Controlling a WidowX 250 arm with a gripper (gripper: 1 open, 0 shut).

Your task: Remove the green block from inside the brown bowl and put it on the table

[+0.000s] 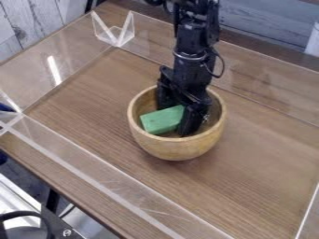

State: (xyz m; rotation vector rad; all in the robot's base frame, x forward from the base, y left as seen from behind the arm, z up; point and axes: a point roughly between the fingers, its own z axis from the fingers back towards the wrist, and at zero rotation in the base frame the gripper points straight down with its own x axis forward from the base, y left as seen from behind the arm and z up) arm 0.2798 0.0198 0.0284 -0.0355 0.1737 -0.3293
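The brown bowl (178, 147) stands in the middle of the table (88, 103). Inside it the green block (159, 120) lies tilted against the left inner wall. My gripper (180, 118) reaches straight down into the bowl from the black arm above. Its jaws stand open, one dark finger behind the block and the other to the block's right. The block's right end sits between the fingers, partly hidden by them. I cannot tell whether the fingers touch it.
Clear acrylic walls (75, 154) run along the table's edges. A clear V-shaped acrylic piece (118, 33) stands at the back left corner. Bare wood-grain tabletop surrounds the bowl on all sides.
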